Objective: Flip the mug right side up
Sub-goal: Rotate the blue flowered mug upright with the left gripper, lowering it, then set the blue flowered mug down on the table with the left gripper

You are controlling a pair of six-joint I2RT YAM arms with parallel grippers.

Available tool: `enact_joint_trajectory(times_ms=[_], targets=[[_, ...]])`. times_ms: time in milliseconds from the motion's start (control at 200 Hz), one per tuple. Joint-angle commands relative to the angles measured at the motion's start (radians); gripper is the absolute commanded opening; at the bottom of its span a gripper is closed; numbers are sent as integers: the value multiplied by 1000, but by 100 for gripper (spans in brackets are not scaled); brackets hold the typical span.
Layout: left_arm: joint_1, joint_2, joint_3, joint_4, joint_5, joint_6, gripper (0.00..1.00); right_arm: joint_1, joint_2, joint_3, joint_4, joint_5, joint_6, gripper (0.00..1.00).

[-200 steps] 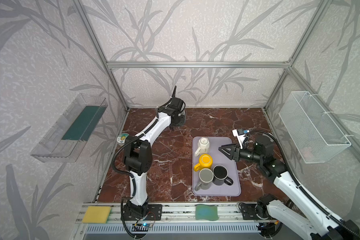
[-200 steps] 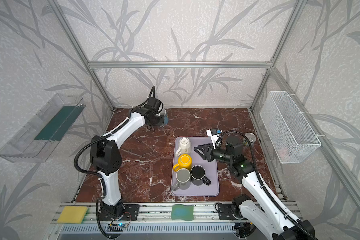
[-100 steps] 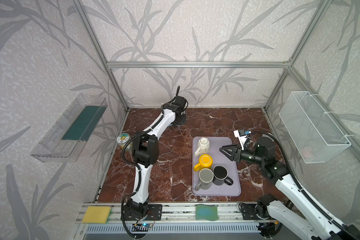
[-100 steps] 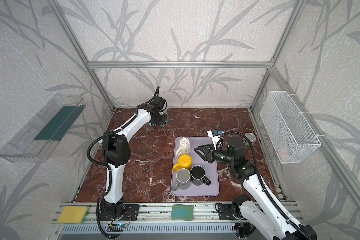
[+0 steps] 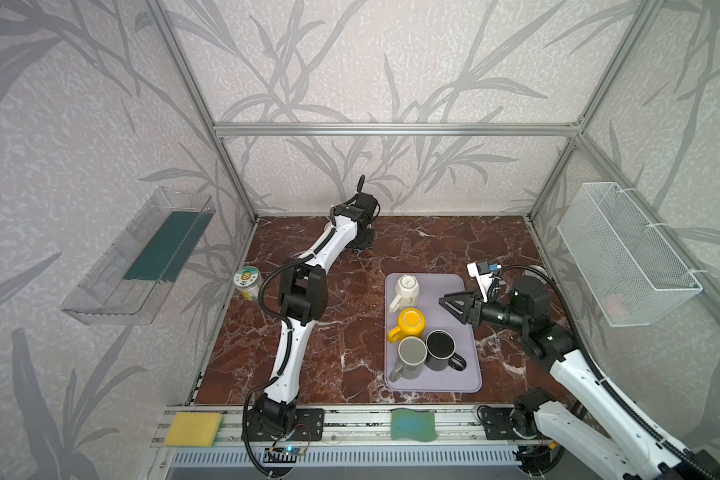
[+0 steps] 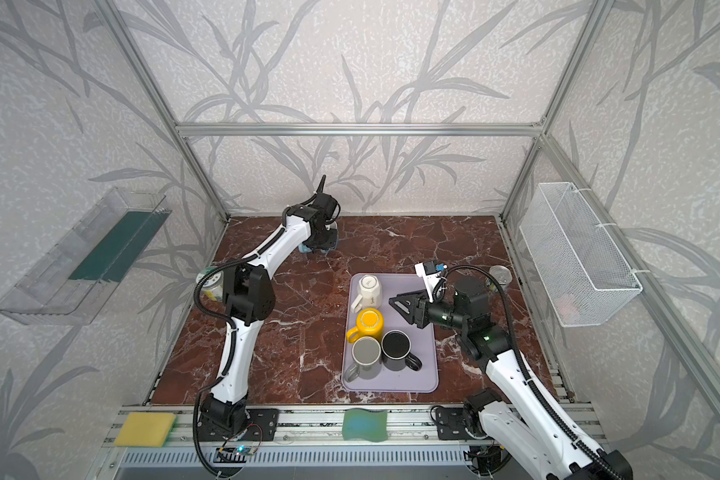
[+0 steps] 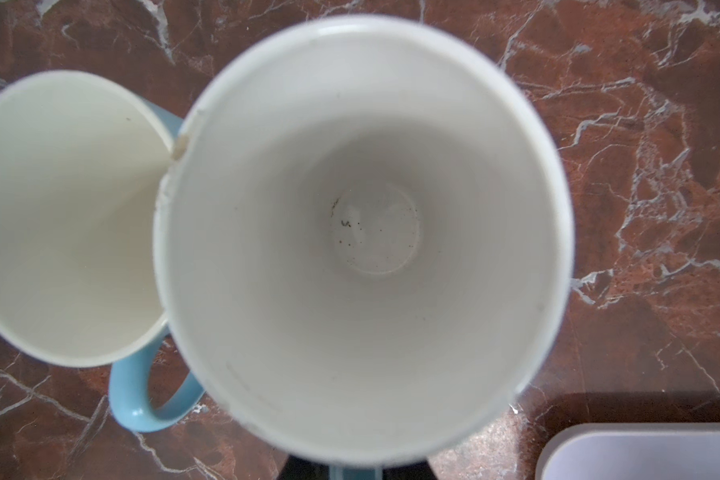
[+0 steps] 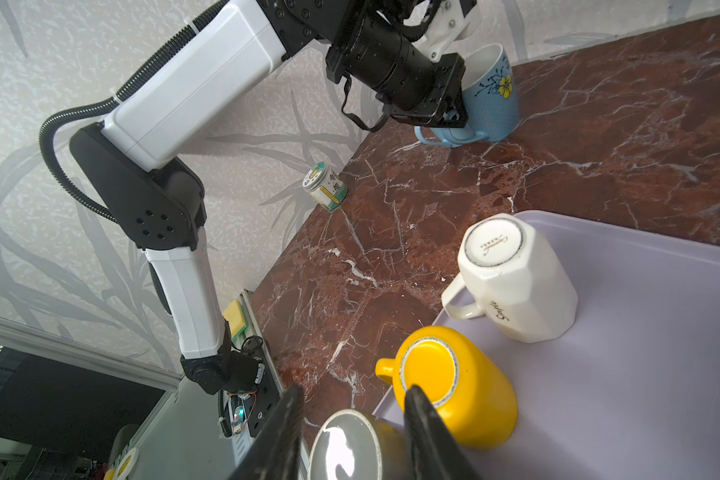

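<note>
A blue mug with a yellow flower (image 8: 491,95) is held mouth up just above the marble at the back of the table. Its white inside (image 7: 362,232) fills the left wrist view. My left gripper (image 8: 454,120) (image 7: 355,471) is shut on that mug's handle; in both top views the arm hides most of the mug. A second, pale blue mug (image 7: 63,216) stands mouth up right beside it. My right gripper (image 5: 447,305) (image 8: 354,390) hangs open and empty above the lilac tray (image 5: 470,374).
On the tray a white mug (image 5: 406,291), a yellow mug (image 5: 410,324) and a grey mug (image 5: 411,357) stand bottom up beside a black mug (image 5: 440,349). A small jar (image 5: 248,282) sits by the left wall and a tin (image 6: 500,275) by the right wall. Sponges (image 5: 196,428) (image 5: 412,424) lie on the front rail.
The left arm's elbow has swung to the right, and its gripper with the blue mug has shifted slightly right along the back. The right gripper has hardly moved.
</note>
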Motion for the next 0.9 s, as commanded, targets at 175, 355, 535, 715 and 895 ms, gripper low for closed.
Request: enact_joint_trajectory(times_ms=[175,355,535,715,895], targets=[[-7,69,165,-83,-54,-20,0,-6,-20,-1,21,-14,-3,41],[-8,96,212,-114,-64,-18,0,-6,-23,-1,18,-14,-3,41],[-8,102,214,-115,-60,-15,0,-6,-23,-4,23,-13,-1,41],[-8,112,214,-118,-38,-14,0,-6,-25,-5,22,-13,0,41],[-9,117,214,-128,-38,-7,0,-6,-26,1,14,-11,-3,41]])
